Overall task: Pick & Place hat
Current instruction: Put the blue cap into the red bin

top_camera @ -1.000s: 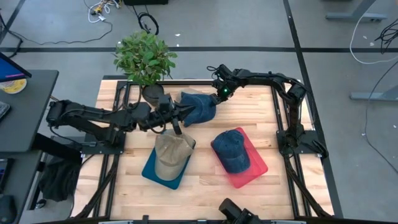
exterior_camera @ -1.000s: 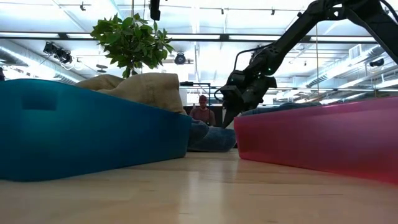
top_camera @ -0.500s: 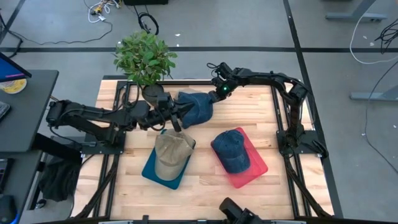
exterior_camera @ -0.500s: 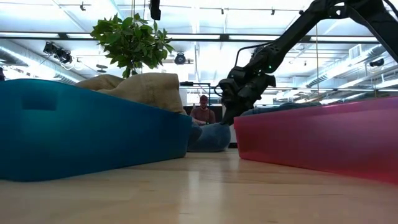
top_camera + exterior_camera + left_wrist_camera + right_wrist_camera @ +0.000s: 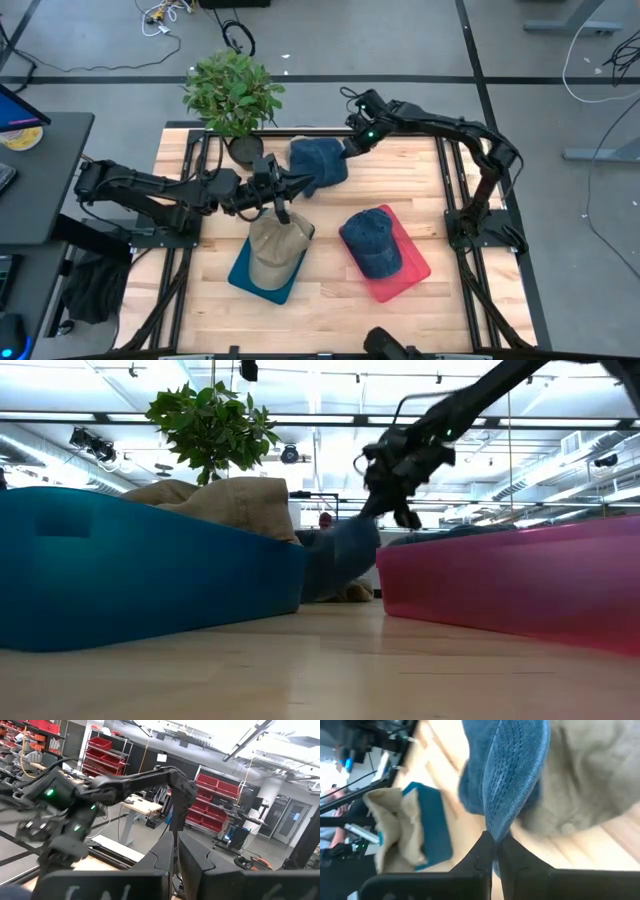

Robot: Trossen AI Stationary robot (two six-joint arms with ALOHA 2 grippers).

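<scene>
The right tool [image 5: 347, 150] has clenched on the edge of the loose denim hat [image 5: 318, 164] at the far side of the worktop [image 5: 420, 200], and the right wrist view shows its two dark fingers [image 5: 481, 854] pinched together on a stitched blue fold; a second ago this tool stood open just above the same hat, so the grip is new. In the low view the hat [image 5: 338, 555] now hangs from the tool [image 5: 385, 512], clear of the wood on its raised side, where earlier it lay slumped flat between the two trays; the right arm has also swung its elbow outward and sits higher than before. Seen from above, the hat has shifted a little toward the right arm but still overlaps the tip of the left tool.

The left tool [image 5: 297, 183] is shut on nothing, pointing toward the hat from beside the potted plant [image 5: 233, 95], just past the far end of the teal tray [image 5: 240, 272]; it has hardly moved. A tan hat [image 5: 275, 249] lies on the teal tray and a second blue hat [image 5: 373, 241] lies on the red tray [image 5: 415, 268], both unchanged.
</scene>
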